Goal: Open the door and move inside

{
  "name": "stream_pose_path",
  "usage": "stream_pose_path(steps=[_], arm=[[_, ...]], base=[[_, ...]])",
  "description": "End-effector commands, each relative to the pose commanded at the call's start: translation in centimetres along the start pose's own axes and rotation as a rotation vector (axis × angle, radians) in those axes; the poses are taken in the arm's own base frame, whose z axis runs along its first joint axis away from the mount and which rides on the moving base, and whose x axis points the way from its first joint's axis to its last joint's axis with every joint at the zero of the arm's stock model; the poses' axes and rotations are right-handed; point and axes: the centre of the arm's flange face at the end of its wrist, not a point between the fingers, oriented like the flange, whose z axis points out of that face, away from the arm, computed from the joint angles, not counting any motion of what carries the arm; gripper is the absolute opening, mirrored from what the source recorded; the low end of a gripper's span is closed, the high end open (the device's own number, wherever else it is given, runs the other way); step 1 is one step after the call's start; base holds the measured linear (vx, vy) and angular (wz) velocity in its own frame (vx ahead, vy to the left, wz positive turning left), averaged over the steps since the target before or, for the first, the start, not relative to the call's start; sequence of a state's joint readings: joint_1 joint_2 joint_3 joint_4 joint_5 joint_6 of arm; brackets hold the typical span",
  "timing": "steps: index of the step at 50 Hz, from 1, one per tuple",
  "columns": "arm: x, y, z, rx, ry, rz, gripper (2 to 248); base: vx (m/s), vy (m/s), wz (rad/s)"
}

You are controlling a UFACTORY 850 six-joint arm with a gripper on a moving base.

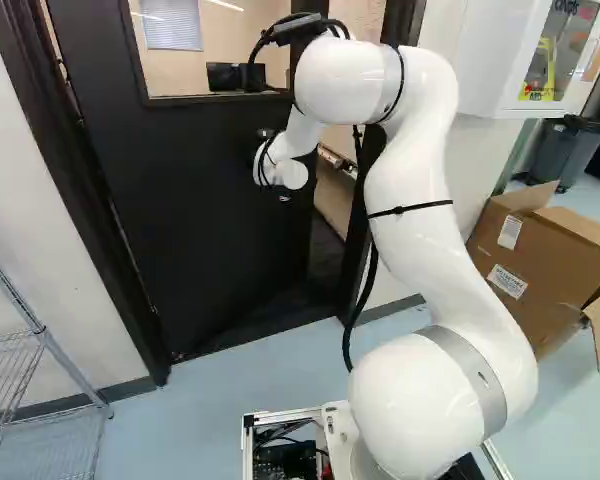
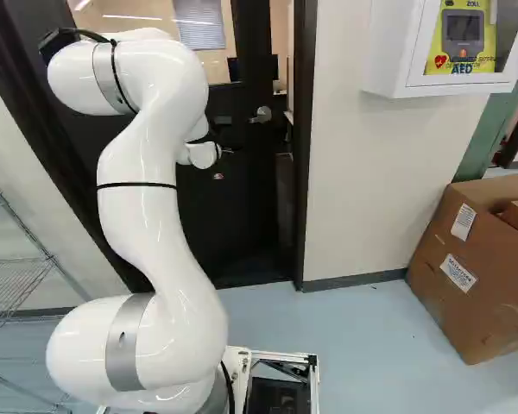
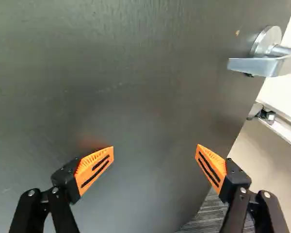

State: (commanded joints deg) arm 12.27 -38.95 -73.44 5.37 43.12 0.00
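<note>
Evidently, end effector (image 2: 228, 151) spread near dark door (image 1: 190, 220), ajar; cardboard box (image 2: 479, 276) on bluish floor (image 2: 354, 345).

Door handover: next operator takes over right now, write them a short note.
Gripper: open, holding nothing, facing the flat of the door.
Door: ajar, swung away from the base, gap on its handle side by the jamb.
Lever handle: ungripped, off to one side of the fingers, near the door's free edge.
Done: door unlatched and partly open.
Left: open it wider, then drive in. The base is outside the doorway.
Contact between fingers and door: can't confirm.
</note>
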Motion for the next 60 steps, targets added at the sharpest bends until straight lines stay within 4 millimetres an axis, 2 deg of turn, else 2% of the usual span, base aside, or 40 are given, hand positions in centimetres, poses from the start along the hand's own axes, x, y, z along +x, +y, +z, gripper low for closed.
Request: stream_pose_path(steps=[21, 30, 41, 60], arm=[[0.0, -0.5, 4.2, 0.006, 0.040, 0.002, 247], [0.0, -0.2, 4.8, 0.003, 0.046, 0.003, 247], [0.1, 0.9, 3.7, -0.012, 0.035, 0.005, 247], [0.2, 2.8, 0.2, -0.039, 0.003, 0.008, 247]], base=[[0.000, 0.000, 0.000], [0.000, 0.000, 0.000], [0.000, 0.000, 0.000], [0.000, 0.000, 0.000]])
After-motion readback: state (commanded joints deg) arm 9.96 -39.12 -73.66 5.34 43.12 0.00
